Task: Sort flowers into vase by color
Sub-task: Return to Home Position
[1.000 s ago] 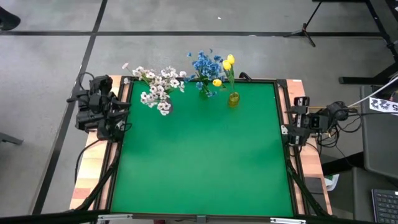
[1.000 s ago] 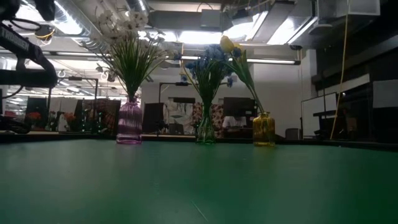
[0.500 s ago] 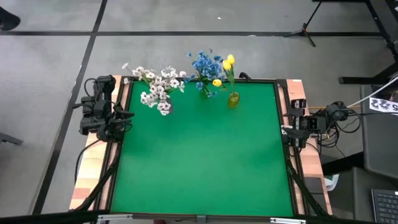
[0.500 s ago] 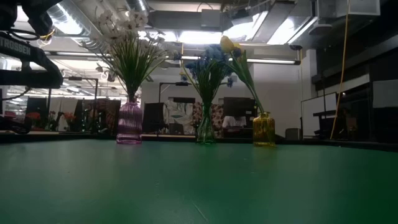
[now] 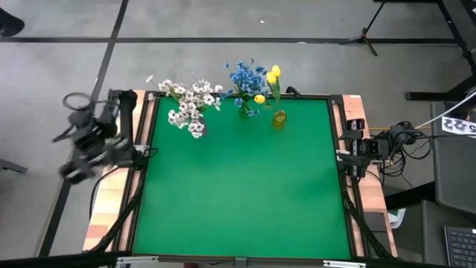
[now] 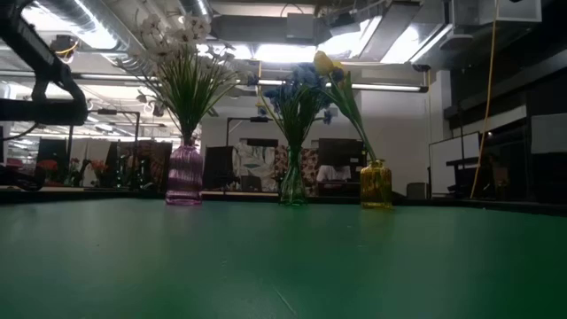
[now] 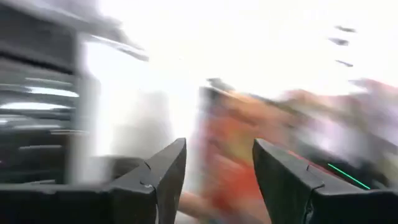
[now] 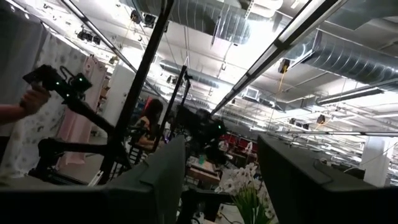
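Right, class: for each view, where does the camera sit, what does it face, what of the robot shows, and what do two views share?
High view: overhead, straight down on the table; left arm and right arm flank it.
Low view: table height, level towards the vases; left arm at the edge.
Left wrist view: on that wrist, faces the room; left end effector open.
Right wrist view: on that wrist, faces ceiling ducts; right end effector open.
Shared: white flowers appear in high, low and right wrist views.
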